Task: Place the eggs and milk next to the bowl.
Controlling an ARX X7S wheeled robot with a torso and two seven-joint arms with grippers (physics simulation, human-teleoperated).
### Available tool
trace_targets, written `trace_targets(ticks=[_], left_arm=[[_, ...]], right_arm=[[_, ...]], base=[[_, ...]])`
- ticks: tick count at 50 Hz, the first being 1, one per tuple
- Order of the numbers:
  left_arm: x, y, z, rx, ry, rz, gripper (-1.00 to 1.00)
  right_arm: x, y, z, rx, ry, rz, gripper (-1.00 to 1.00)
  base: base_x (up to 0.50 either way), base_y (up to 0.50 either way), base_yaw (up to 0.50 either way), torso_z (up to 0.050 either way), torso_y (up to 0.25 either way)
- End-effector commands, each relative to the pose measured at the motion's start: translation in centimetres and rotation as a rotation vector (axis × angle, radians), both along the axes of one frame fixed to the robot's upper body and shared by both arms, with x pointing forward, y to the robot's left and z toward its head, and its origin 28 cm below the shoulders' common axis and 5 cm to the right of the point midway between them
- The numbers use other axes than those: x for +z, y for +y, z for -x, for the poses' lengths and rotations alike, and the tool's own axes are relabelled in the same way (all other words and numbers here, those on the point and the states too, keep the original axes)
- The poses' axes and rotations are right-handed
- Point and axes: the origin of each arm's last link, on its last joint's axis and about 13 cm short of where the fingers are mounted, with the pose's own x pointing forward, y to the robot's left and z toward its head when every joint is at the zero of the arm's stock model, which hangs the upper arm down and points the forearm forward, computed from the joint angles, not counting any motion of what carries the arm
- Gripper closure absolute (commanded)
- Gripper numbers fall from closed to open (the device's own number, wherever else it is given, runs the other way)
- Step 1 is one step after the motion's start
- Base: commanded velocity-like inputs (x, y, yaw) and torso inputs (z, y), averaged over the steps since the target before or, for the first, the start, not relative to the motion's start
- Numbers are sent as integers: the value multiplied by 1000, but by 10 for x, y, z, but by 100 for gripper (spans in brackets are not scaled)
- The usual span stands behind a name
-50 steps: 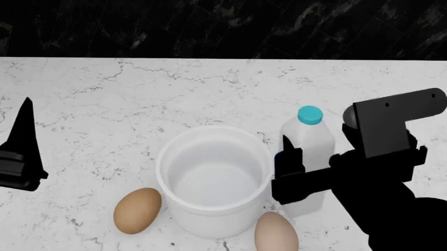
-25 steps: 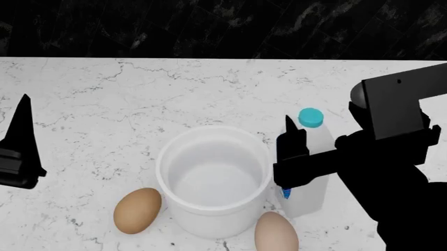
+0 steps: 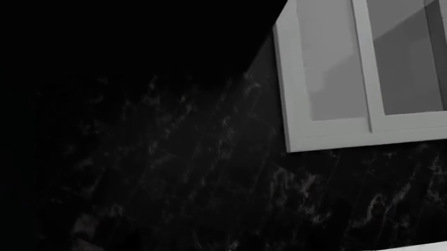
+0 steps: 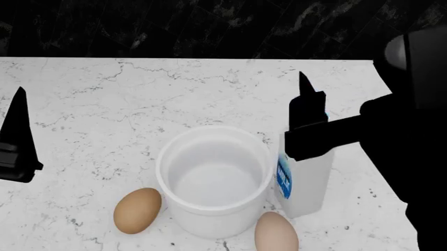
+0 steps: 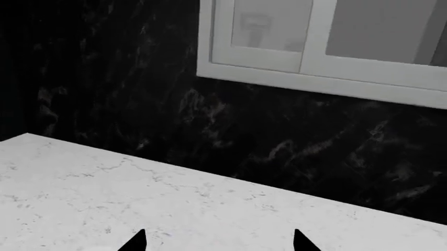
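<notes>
White-veined marble tabletop, black marble wall behind.

Bowl: near front edge. Tan egg and paler egg touch its front. Milk stands upright, touching the side facing the right edge.

Right end effector: raised over milk, fingers parted, released. Left end effector: near left edge, grip cannot be told.

Judgement: placement looks complete; withdraw upward, clear of the bottle.

Blue label: writing illegible.

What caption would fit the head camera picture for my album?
White bowl on a marble counter, two eggs in front, milk bottle beside it, the right gripper above the bottle.
</notes>
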Motion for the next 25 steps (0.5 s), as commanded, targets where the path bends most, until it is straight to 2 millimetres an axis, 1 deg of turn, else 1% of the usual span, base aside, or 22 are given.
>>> trace_targets(ticks=[1, 8, 15, 21, 22, 25], left_arm=[[11, 2, -2, 11, -27, 3, -100], [14, 5, -3, 24, -26, 1, -100], [16, 5, -3, 25, -17, -18, -100], [21, 11, 0, 44, -17, -42, -100], [23, 12, 2, 50, -20, -46, -100], [23, 14, 6, 56, -22, -55, -100]], right_arm=[[24, -3, 25, 1, -114, -18, -100], [26, -8, 40, -26, -130, -23, -100], [22, -13, 53, -64, -127, -28, -100], [21, -20, 71, -108, -143, -33, -100], [22, -21, 76, -121, -150, -29, -100], [24, -25, 85, -146, -162, -28, -100]], base=[[0, 0, 0, 0, 0], [0, 0, 0, 0, 0], [0, 0, 0, 0, 0], [0, 0, 0, 0, 0], [0, 0, 0, 0, 0], [0, 0, 0, 0, 0]])
